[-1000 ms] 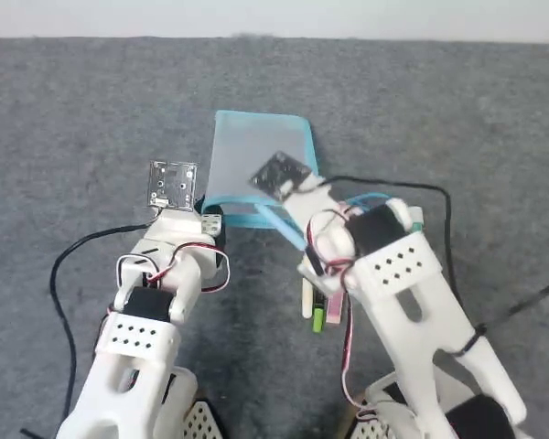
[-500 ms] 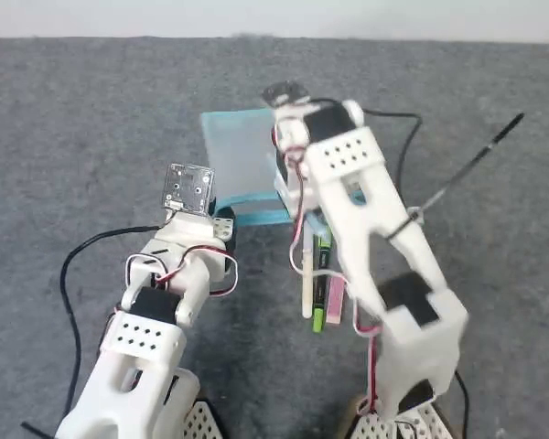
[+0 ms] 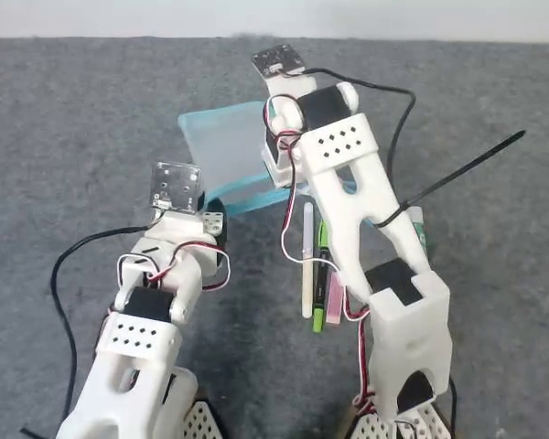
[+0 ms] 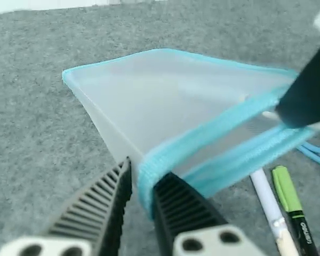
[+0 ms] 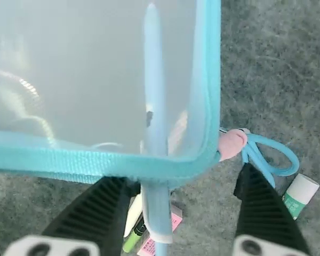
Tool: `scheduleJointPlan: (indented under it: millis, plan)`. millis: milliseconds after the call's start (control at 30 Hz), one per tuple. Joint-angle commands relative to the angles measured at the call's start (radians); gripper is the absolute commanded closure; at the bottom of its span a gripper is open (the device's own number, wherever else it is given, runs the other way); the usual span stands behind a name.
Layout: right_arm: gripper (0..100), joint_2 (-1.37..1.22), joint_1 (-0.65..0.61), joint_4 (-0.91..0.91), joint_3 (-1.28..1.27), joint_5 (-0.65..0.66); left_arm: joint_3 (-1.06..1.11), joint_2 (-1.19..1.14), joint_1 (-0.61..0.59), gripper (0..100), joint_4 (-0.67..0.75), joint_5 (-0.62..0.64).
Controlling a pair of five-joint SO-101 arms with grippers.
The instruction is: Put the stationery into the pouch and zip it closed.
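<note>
White pen and green highlighter lie on the grey carpet between the arms. Left gripper is clamped on the pouch zipper edge. Right gripper is spread wide over the pouch mouth, blue pen half inside.

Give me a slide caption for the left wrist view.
Left gripper pinches the zipper edge of the translucent blue-trimmed pouch; a white pen and a green highlighter lie on the grey carpet.
</note>
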State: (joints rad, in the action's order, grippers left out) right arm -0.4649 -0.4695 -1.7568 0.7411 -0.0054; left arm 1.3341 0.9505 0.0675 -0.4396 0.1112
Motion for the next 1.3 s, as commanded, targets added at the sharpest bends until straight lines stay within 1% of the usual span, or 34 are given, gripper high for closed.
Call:
scheduleJointPlan:
  millis: [0,133,333,467,533,633,733,767,800,833,900,967,1000,1033,1067,1133,1167,1200,1233,1267]
  plan:
    - [72.0,0.111,0.013,-0.038,0.063,0.034,-0.016,0.015,-0.018,99,0.034,-0.008]
    - [72.1,0.231,0.013,-0.041,0.023,0.052,-0.018,0.017,-0.020,99,0.032,-0.008]
    - [72.1,0.400,0.015,-0.035,-0.203,0.123,-0.018,0.021,-0.020,99,0.031,-0.008]
    - [72.1,0.516,0.021,-0.028,-0.270,0.132,-0.018,0.023,-0.020,99,0.031,-0.006]
    - [72.1,0.544,0.027,-0.030,-0.342,0.133,-0.021,0.023,-0.028,99,0.029,-0.005]
    - [72.1,0.555,0.013,0.013,-0.502,0.146,-0.039,0.023,-0.103,99,0.029,0.069]
    - [72.1,0.567,0.012,0.162,-0.686,0.140,-0.070,0.020,-0.236,99,0.028,0.143]
    - [72.1,0.568,0.010,0.213,-0.736,0.138,-0.073,0.017,-0.264,99,0.028,0.161]
    - [72.1,0.570,0.010,0.260,-0.783,0.138,-0.073,0.015,-0.267,99,0.028,0.167]
    - [72.1,0.572,0.010,0.305,-0.821,0.138,-0.071,0.014,-0.244,99,0.017,0.150]
    - [72.1,0.570,0.015,0.358,-0.868,0.138,-0.048,0.014,-0.103,99,-0.009,0.057]
    - [72.1,0.568,0.030,0.367,-0.887,0.146,-0.021,0.023,0.038,99,-0.009,-0.044]
    - [72.1,0.575,0.050,0.366,-0.893,0.147,-0.021,0.025,0.055,99,-0.009,-0.048]
    - [72.1,0.579,0.077,0.358,-0.899,0.149,-0.036,0.025,0.029,99,-0.009,-0.018]
    - [72.1,0.582,0.114,0.343,-0.899,0.153,-0.053,0.025,-0.035,99,-0.014,0.023]
    - [72.1,0.584,0.199,0.323,-0.913,0.196,-0.082,0.015,-0.201,99,-0.014,0.106]
    - [72.1,0.582,0.237,0.325,-0.927,0.215,-0.091,0.015,-0.261,99,-0.014,0.137]
    - [72.1,0.582,0.275,0.332,-0.944,0.226,-0.096,0.015,-0.285,99,-0.014,0.150]
    - [72.1,0.582,0.303,0.348,-0.961,0.222,-0.094,0.015,-0.276,99,-0.014,0.143]
    - [72.1,0.582,0.326,0.358,-0.977,0.222,-0.085,0.014,-0.239,99,-0.015,0.117]
